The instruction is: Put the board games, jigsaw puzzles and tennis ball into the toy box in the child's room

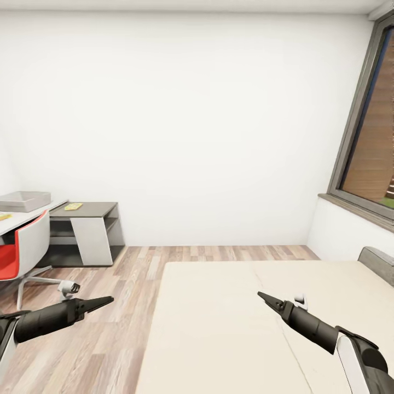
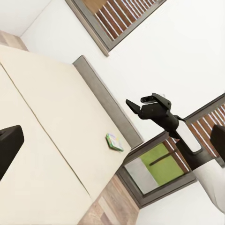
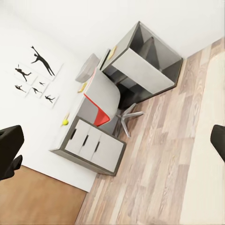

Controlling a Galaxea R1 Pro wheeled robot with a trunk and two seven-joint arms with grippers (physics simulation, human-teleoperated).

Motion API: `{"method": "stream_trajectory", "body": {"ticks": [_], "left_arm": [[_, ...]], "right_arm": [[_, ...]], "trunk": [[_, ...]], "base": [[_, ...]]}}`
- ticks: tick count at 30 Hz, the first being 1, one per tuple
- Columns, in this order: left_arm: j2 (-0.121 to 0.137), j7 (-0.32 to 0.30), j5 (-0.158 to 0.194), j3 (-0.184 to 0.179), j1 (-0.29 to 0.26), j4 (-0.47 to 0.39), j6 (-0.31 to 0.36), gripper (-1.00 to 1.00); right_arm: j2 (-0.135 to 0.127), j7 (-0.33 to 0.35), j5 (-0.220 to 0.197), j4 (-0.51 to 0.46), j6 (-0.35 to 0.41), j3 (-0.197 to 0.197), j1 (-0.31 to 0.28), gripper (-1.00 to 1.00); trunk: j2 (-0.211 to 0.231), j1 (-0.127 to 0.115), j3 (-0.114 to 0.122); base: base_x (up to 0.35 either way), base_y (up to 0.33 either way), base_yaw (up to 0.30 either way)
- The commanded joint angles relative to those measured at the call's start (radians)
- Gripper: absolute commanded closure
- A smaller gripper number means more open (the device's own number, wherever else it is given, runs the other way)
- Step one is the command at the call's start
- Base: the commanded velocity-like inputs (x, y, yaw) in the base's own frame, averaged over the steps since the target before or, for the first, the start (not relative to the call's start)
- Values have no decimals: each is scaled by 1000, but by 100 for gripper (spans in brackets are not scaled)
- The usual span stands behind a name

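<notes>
A: How is the left gripper [image 1: 107,300] recorded?

B: In the head view it is seen as a dark pointed tip held in the air over the wooden floor [image 1: 109,339], just off the near corner of the bed [image 1: 219,328]. The jaws are open. In the left wrist view two dark fingers are visible at opposite frame edges, so the opening is seen to be wide. Nothing is seen between the jaws.

A: And the right gripper [image 1: 265,297]?

B: It is held above the beige mattress, its tip also narrowed to a point. In the right wrist view two dark fingers [image 3: 9,150] are noted at opposite frame edges, with nothing between them. How far they are parted cannot be told.

A: Where are the task's things relative to the jaws?

B: A green-white board game [image 2: 114,142] is noted on the mattress near the headboard [image 2: 108,101], well ahead of the left jaws and beyond the right gripper. The toy box [image 1: 24,201] is seen on the table [image 1: 22,218], far ahead of the left jaws, past a red and white chair [image 1: 24,251]. A yellow flat item [image 1: 73,206] lies on the dark cabinet [image 1: 87,232] beside it; its kind is too small to tell. In the right wrist view a small yellow ball [image 3: 65,122] is noted on the desk top, well away from the right jaws.
</notes>
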Motion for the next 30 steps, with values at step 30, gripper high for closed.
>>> {"method": "stream_trajectory", "body": {"ticks": [30], "left_arm": [[0, -4, -1, 0, 0, 0, 11, -100]], "right_arm": [[0, 2, -1, 1, 5, -1, 0, -100]], "trunk": [[-1, 0, 0]], "base": [[0, -291, 0]]}}
